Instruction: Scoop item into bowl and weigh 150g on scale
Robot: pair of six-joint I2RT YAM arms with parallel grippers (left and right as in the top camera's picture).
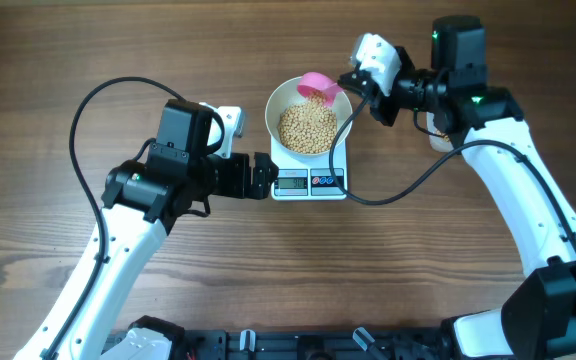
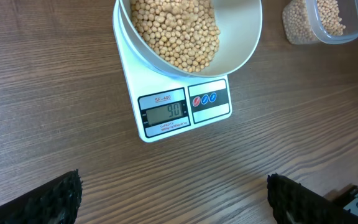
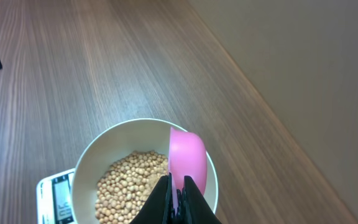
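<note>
The white bowl (image 1: 276, 104) stands on the white scale (image 1: 308, 184), holding a heap of tan beans (image 1: 306, 128). My right gripper (image 1: 352, 84) is shut on the handle of a pink scoop (image 1: 318, 86), which hangs over the bowl's far right rim. In the right wrist view the scoop (image 3: 187, 155) is turned on its side above the beans (image 3: 129, 183), with the gripper (image 3: 179, 188) clamped on its handle. My left gripper (image 1: 265, 175) rests open just left of the scale's display. Its wrist view shows the scale (image 2: 166, 121), the bowl (image 2: 241, 37) and nothing between the fingers (image 2: 64, 193).
A clear plastic tub (image 2: 328, 22) with more beans stands to the right of the scale, mostly hidden under the right arm in the overhead view. Black cables loop from both arms over the wooden table (image 1: 418, 270). A wall edge runs along the table's far side (image 3: 291, 93).
</note>
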